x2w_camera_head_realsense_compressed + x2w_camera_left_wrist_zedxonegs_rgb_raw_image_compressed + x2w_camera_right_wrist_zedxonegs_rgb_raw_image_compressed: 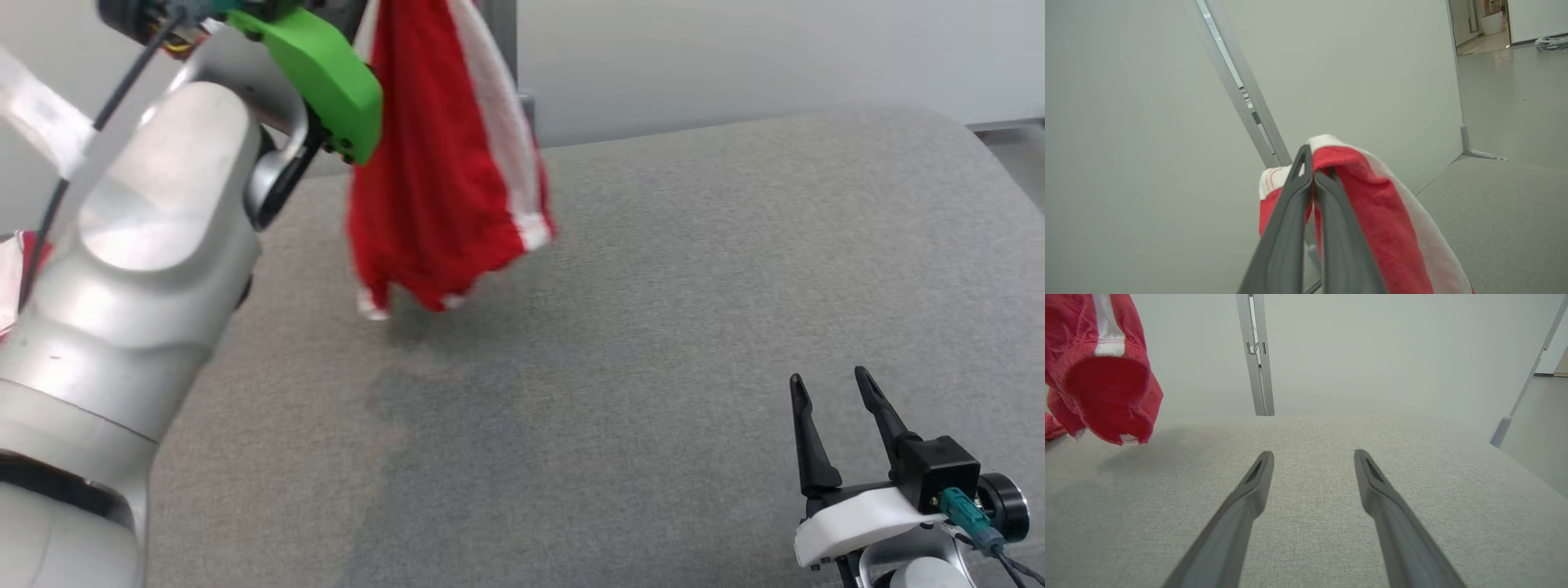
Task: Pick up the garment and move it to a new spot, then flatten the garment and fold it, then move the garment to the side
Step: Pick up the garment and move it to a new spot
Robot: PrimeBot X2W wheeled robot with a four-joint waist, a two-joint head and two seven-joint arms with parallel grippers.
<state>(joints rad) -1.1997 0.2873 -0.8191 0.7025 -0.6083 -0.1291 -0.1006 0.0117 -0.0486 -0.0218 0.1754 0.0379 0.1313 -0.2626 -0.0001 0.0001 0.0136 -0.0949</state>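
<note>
Nearest the robot, the right gripper [829, 377] sat low at the right over the grey padded table [694, 286], and its two dark fingers were spread wide apart with nothing between them. The right wrist view confirmed it: bare grey fabric showed in the gap, and the fingertips were clear of any cloth.

Over on the left, the big silver left arm [155, 245] was raised high, its green wrist housing [326, 73] up near the top edge of the head view. Beside that arm, at the far left edge, a scrap of red and white [12, 278] peeked out; what it was, I couldn't tell.

And there was the garment [433, 188]! Red with white side stripes, it hung from above, bunched and blurred, over the left rear part of the table. The left gripper [1312, 167] was clamped tight on it, fingers pressed together with a fold of red and white cloth draped over their tips. Its lowest hems dangled just over the surface with a soft shadow below; whether they brushed the fabric was hard to call.

Behind it all stood a pale wall panel [1372, 355] with a grey metal post [1257, 355], and off to one side a stretch of grey floor [1506, 90].
</note>
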